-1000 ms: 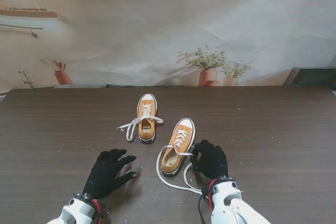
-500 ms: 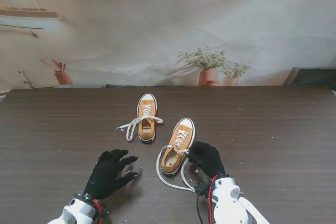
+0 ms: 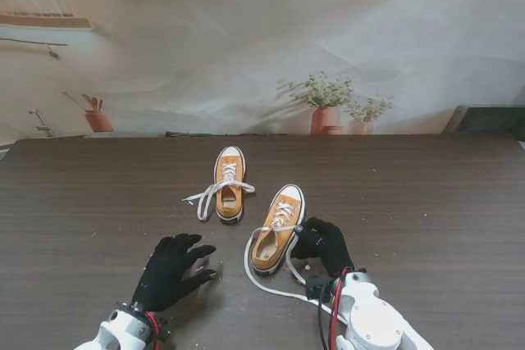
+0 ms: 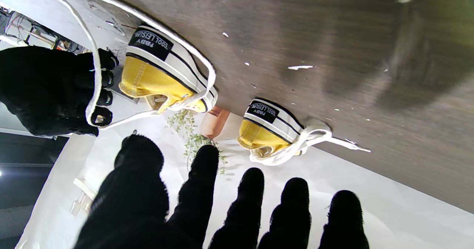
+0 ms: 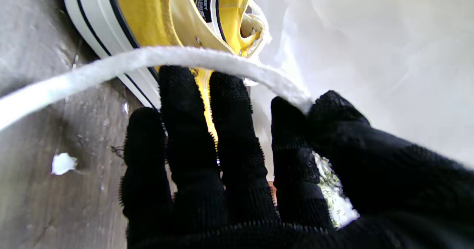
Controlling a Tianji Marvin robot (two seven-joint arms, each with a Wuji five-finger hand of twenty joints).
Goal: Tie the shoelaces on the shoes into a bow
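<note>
**Right hand has shifted its hold on the near shoe's lace; left hand idle**

Nearest to us, our right hand (image 3: 324, 243) sits just right of the near shoe (image 3: 277, 239). Over the last second its wrist has rolled and the forearm swung to the right, while the fingers kept close against the shoe's side. The right wrist view shows thumb and forefinger pinched on the white lace (image 5: 155, 58), which arcs over the other three fingers; those lie together against the sole.

Our left hand (image 3: 170, 268) is spread, palm down, holding nothing, well to the left of the near shoe. It has not moved across the three stand frames.

The lace's slack (image 3: 267, 280) loops on the table (image 3: 426, 202) around the heel, nearer to us than the shoe, and its curve on the right side has tightened since a second ago. We judge the right hand is drawing up one lace end; no loop or crossing is formed yet, so the bow on this shoe is barely begun.

Farther off, the far shoe (image 3: 230, 183) stands unmoved, its laces (image 3: 207, 196) lying out to both sides. Already tied in a bow, as far as we can make out.

Beyond the table edge, potted plants (image 3: 328, 104) stand against the backdrop.
</note>
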